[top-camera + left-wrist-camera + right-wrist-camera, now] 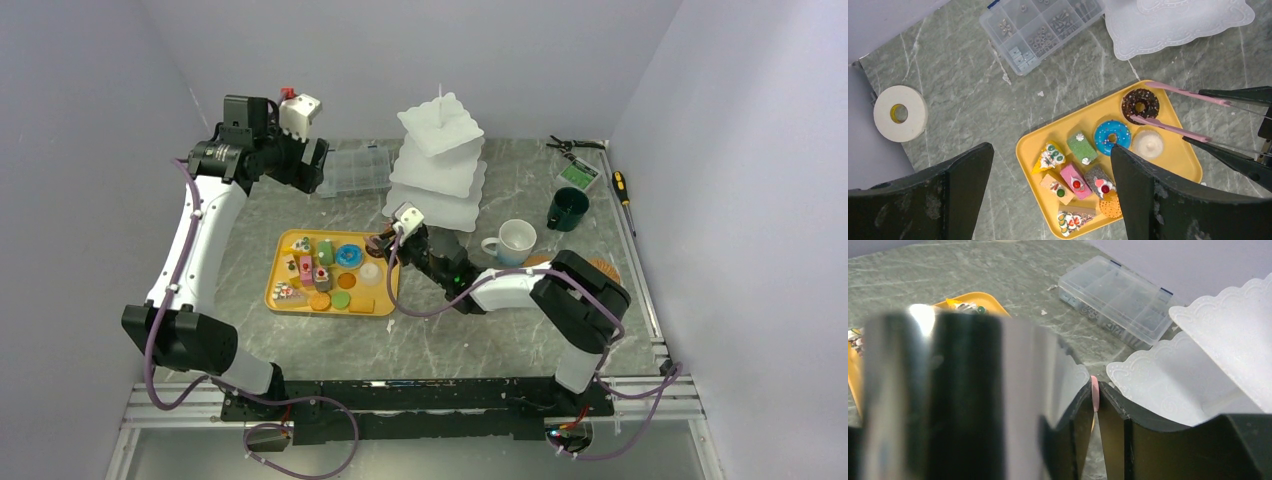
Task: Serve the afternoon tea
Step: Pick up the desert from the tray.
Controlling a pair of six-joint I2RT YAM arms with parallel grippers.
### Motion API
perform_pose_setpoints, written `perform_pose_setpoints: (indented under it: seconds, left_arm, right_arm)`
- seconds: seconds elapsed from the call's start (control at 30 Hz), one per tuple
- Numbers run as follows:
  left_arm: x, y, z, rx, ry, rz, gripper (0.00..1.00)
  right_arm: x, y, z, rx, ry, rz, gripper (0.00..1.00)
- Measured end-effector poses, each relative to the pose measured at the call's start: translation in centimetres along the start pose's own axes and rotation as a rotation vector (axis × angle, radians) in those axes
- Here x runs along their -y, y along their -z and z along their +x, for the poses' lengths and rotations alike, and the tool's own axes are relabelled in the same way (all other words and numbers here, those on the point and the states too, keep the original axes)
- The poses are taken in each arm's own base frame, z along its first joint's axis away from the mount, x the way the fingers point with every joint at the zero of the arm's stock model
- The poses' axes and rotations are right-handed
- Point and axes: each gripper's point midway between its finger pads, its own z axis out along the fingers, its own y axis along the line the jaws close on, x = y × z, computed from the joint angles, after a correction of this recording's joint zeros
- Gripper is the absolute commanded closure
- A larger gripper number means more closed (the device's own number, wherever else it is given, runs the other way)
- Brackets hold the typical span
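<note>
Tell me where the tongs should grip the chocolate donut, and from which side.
Grip the chocolate donut across its outer rim, one tip each side, from the robot's right, where the tongs straddle it. It lies flat in a corner of the tray, the blue donut close beside.

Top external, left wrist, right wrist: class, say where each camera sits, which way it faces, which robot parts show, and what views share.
Top external: above and behind, looking down at the table; left arm and right arm show.
Left wrist: high, looking down on the yellow tray; the open left gripper frames it.
Right wrist: low, facing the tiered stand; the right gripper pinches pink tongs.
Shared: tray, stand and clear box in all three.
</note>
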Motion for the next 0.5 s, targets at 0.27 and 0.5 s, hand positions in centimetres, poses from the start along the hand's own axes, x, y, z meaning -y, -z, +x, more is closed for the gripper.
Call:
perform_pose_setpoints:
  seconds: [0.27,0.5]
  left_arm:
    - [0.0,0.0,0.3,0.002,-0.014,-0.001,0.07]
    - [0.0,0.1,0.0,0.013,-0.017,-0.005,0.07]
  right_arm:
    - [-0.2,-0.2,1.3,-0.020,-0.030,0.004,0.34]
    - [-0.4,-0.4,1.9,-0.027,-0.062,0.004,0.33]
